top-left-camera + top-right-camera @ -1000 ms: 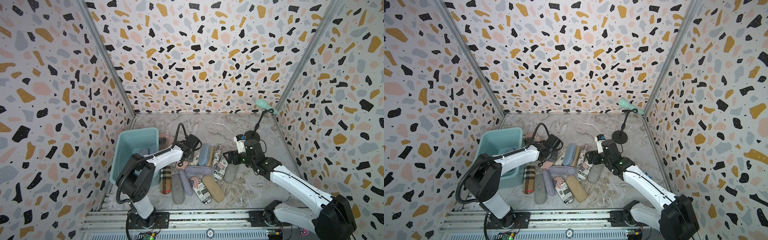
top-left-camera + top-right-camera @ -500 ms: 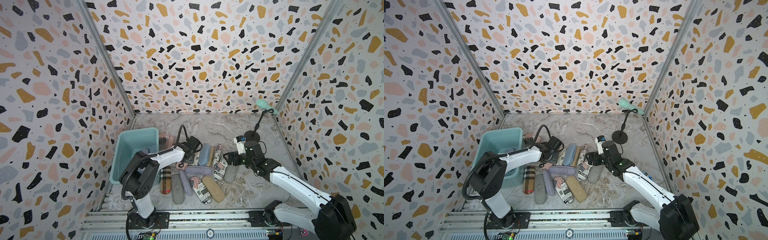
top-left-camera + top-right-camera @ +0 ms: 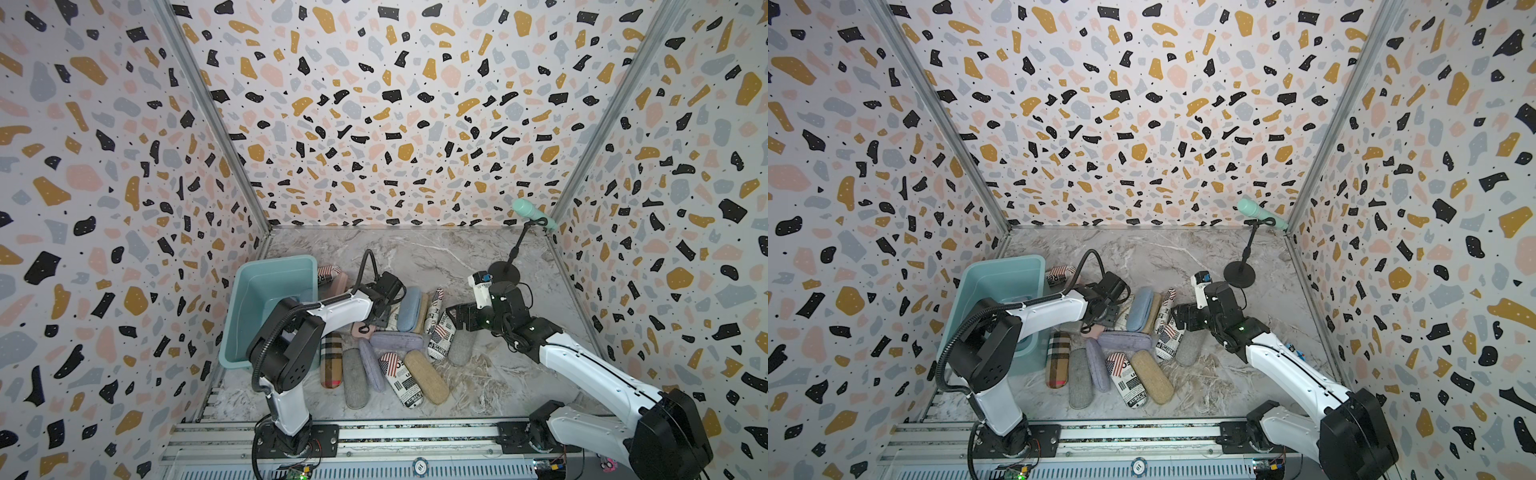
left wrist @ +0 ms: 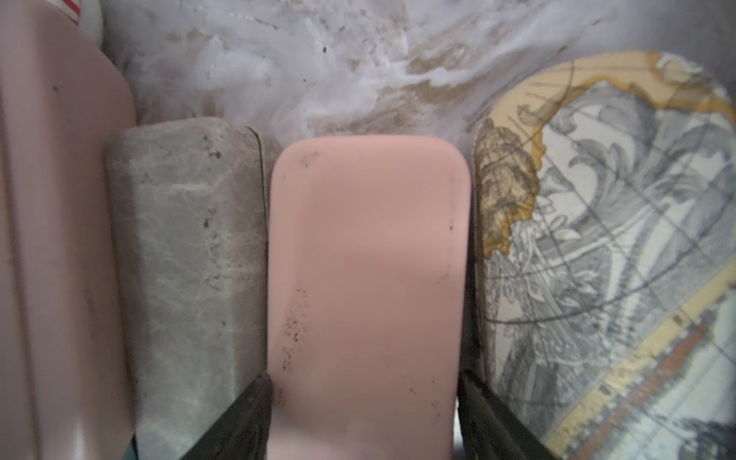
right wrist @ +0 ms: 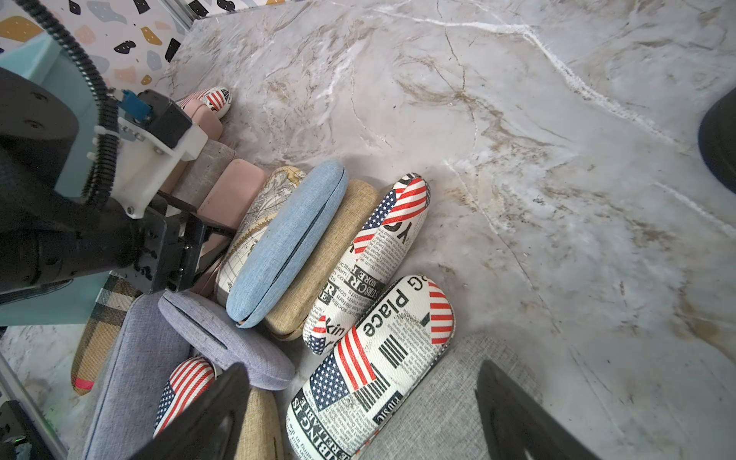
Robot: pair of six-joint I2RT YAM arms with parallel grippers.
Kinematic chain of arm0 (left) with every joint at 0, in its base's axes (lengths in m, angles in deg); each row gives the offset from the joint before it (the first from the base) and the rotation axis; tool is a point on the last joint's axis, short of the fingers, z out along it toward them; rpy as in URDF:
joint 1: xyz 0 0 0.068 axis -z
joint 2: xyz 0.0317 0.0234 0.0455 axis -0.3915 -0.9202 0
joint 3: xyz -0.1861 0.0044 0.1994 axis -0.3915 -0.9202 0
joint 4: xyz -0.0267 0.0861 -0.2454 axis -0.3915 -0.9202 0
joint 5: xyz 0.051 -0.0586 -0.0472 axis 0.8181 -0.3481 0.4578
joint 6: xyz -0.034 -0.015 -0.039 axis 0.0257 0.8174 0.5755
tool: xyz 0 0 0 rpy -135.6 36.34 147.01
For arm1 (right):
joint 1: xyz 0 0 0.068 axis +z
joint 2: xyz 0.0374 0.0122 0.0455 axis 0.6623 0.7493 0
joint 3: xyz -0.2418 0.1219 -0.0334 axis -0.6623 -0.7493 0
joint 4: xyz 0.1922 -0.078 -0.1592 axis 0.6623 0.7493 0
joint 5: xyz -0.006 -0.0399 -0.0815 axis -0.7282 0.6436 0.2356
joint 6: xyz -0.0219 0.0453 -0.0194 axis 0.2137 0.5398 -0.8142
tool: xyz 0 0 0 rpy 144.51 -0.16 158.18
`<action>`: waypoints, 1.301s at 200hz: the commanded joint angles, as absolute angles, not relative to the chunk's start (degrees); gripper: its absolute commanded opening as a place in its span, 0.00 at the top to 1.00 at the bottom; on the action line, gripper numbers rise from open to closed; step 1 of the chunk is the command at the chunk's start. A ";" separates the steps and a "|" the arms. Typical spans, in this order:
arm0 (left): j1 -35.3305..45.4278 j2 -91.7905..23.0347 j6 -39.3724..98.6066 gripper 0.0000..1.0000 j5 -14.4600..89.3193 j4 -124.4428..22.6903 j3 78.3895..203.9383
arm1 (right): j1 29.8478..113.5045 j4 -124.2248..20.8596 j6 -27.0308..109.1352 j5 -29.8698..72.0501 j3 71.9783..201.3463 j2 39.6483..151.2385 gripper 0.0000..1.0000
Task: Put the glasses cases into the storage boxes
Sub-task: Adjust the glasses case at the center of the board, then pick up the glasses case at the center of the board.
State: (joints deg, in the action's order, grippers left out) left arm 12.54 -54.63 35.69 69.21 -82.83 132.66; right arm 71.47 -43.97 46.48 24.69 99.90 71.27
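In both top views, the left gripper (image 3: 374, 322) and right gripper (image 3: 454, 318) hang over glasses cases (image 3: 409, 305) heaped on the marble floor (image 3: 415, 249) beside the teal tub (image 3: 249, 299). Left wrist: fingers (image 4: 251, 402) flank a pink case (image 4: 366, 259); whether they pinch it is unclear. Right wrist: jaws spread wide above a flag-newsprint case (image 5: 370, 370).

Terrazzo-patterned wall panels (image 3: 395, 124), flecked in pink, ochre, grey and black, are closing in the work cell on three sides, with bare metal posts (image 3: 217, 124) running down the two rear corners. A marble-look floor (image 3: 436, 253), grey-white with brown veining, is catching soft, even light. In the far right corner a mint microphone (image 3: 534, 214) is tilting on a thin black stand (image 3: 503, 272), while a slotted aluminium rail (image 3: 415, 442) is running along the near edge.
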 commanded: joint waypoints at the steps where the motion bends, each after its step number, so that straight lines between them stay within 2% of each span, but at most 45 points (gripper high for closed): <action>1: 12.63 -58.21 35.90 0.27 62.46 -79.30 134.91 | 71.27 -44.52 46.16 24.12 99.72 69.91 0.09; 77: 12.63 -62.71 37.62 0.31 60.82 -79.04 143.39 | 70.94 -42.93 45.89 24.11 99.99 68.14 0.11; 130: 12.63 -54.54 36.52 0.27 64.14 -81.86 142.00 | 70.63 -42.78 45.60 24.20 99.38 66.98 0.11; 166: 14.43 -49.48 34.72 0.27 60.82 -82.38 138.11 | 70.30 -43.00 45.21 24.06 99.37 67.35 0.10; 198: 17.18 -51.51 34.41 0.28 62.33 -83.65 136.68 | 70.09 -43.26 45.21 23.78 99.61 67.27 0.09; 260: 19.94 -57.00 33.20 0.30 56.83 -80.52 138.02 | 70.09 -42.29 44.97 23.33 98.86 65.77 0.08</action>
